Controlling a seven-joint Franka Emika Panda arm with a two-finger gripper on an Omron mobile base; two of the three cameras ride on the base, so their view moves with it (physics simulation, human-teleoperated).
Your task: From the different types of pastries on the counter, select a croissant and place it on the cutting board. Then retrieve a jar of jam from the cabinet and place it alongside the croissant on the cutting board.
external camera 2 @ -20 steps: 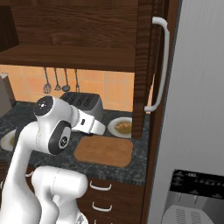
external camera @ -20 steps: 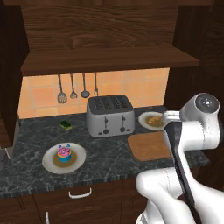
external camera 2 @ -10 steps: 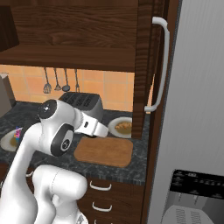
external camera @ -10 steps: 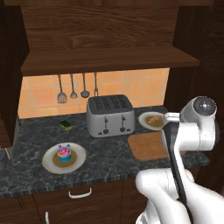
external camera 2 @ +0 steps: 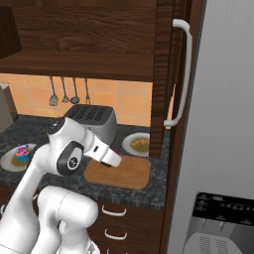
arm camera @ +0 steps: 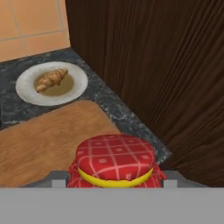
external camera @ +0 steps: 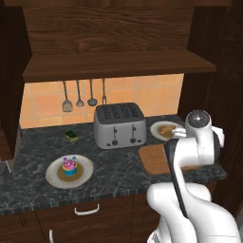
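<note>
Jam jar (arm camera: pixel 114 162), red checked cloth top with a yellow band, sits low in the hand view above the cutting board (arm camera: pixel 48 135), seemingly held by the gripper, whose fingers are hidden so the grip cannot be told. Beyond the board, the croissant (arm camera: pixel 51 79) lies on a white plate (arm camera: pixel 78 83) on the counter (external camera: pixel 118 166). Beside it stands a toaster (external camera: pixel 119 125); a frosted cake (external camera: pixel 70 167) sits well apart. No writing is legible.
</note>
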